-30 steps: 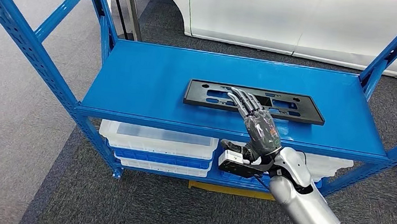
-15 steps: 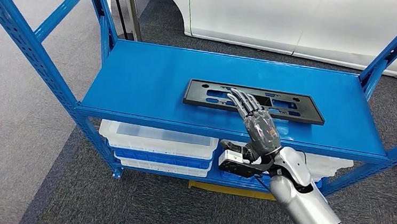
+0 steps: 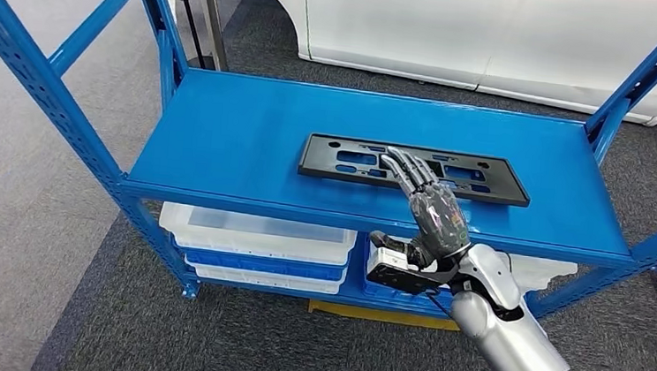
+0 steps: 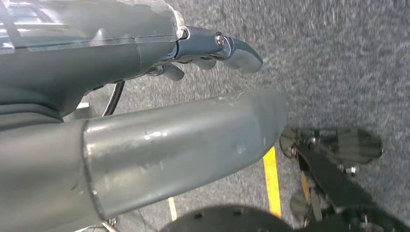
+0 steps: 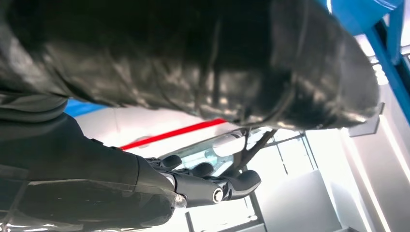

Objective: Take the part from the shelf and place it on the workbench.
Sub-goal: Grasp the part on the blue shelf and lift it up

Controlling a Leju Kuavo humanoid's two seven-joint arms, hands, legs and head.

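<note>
A long flat black part (image 3: 485,181) with cut-outs lies on the blue shelf board (image 3: 231,142), near its front edge. My right hand (image 3: 430,209) reaches in from below. Its fingers (image 3: 404,168) are stretched out flat over the middle of the part and hold nothing; I cannot tell whether they touch it. In the right wrist view the right hand (image 5: 145,72) shows its thumb and fingers apart with nothing between them. My left hand (image 4: 145,130) hangs over grey carpet, holding nothing.
Blue uprights (image 3: 45,83) frame the shelf at both ends. White and blue plastic bins (image 3: 259,238) sit on the level below. A white car (image 3: 461,28) stands just behind the shelf. Grey carpet with a yellow floor line (image 3: 386,315) lies in front.
The whole picture has shifted a little left and down, so the camera moved. My right hand stays stretched over the middle of the part, which has not moved on the shelf.
</note>
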